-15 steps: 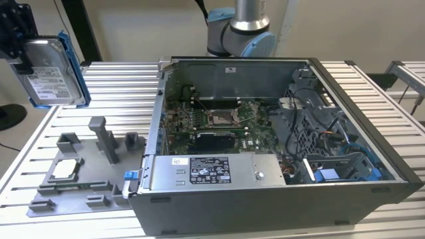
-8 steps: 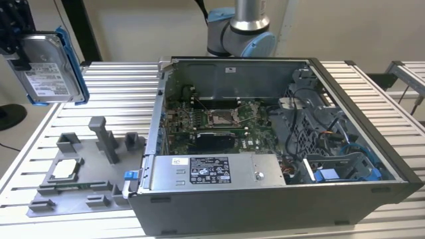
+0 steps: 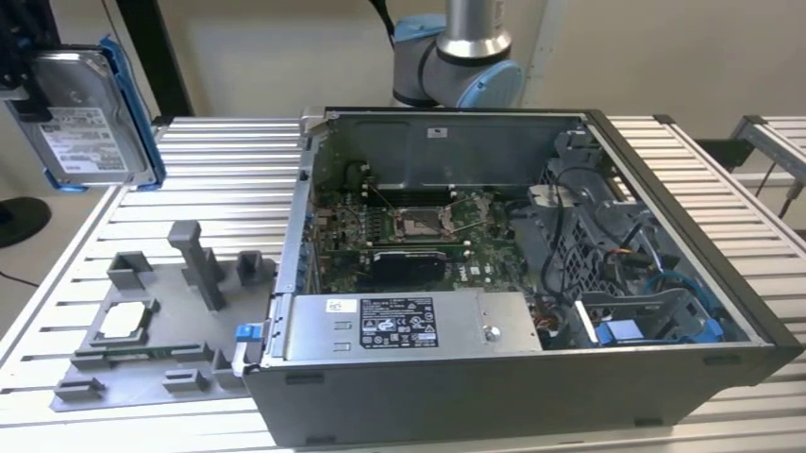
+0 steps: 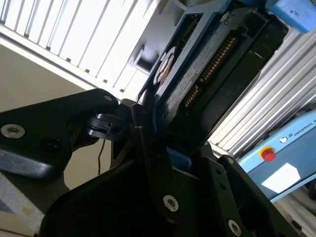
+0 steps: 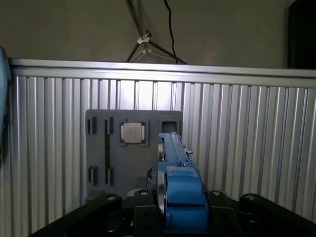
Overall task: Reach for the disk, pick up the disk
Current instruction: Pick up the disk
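Exterior view: the slatted metal table (image 3: 214, 170) is taken up mostly by the open computer case (image 3: 504, 396). The case is laid on its side with the panel off, presumably so the bays can be reached from above. A grey fixture plate (image 3: 139, 363) is set flat just beside the case, on the exterior view's left. Its posts and slots look meant to locate parts.

The disk (image 3: 86, 118) is held in the air over the table edge at the exterior view's left, well apart from plate and case. Its label face is shown and it is framed by the blue bracket. In the first wrist view the disk is seen edge-on, clamped in the gripper (image 5: 180, 202), jaws closed on it. No other support is visible, so the pick-up is judged done.

A small square chip (image 5: 132, 132) is seated in a plate recess, untouched.
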Available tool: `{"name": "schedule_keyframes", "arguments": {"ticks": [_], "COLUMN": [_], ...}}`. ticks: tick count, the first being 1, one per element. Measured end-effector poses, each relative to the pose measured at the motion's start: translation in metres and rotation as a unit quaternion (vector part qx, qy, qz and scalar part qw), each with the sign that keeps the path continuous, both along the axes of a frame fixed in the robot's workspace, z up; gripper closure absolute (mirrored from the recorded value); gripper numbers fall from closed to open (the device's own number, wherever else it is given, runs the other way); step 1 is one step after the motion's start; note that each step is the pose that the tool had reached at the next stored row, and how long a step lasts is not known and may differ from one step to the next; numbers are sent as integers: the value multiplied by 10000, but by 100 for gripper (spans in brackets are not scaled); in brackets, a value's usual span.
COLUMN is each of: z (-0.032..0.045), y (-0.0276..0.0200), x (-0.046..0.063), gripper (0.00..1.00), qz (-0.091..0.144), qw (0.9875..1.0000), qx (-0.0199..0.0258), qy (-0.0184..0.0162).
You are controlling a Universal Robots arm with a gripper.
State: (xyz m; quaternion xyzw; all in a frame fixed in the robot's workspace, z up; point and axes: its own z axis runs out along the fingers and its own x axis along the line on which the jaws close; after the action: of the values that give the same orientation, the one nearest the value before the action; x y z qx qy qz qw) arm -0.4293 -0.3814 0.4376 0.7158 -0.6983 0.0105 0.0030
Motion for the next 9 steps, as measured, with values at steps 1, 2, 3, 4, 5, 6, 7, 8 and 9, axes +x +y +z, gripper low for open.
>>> {"name": "schedule_keyframes", "arguments": {"ticks": [1, 2, 3, 4, 5, 6, 7, 8, 9], "z": [16, 32, 49, 66, 84, 105, 123, 139, 154], "y": [0, 0, 1, 1, 1, 1, 1, 0, 0], "x": [0, 0, -1, -1, -1, -1, -1, 0, 0], "gripper": [100, 100, 100, 100, 100, 100, 100, 100, 100], "qz": [0, 0, -1, -1, -1, -1, -1, 0, 0], "qw": [10000, 10000, 10000, 10000, 10000, 10000, 10000, 10000, 10000], "qx": [0, 0, 0, 0, 0, 0, 0, 0, 0], "qy": [0, 0, -1, -1, 0, 0, 0, -1, -1]}}
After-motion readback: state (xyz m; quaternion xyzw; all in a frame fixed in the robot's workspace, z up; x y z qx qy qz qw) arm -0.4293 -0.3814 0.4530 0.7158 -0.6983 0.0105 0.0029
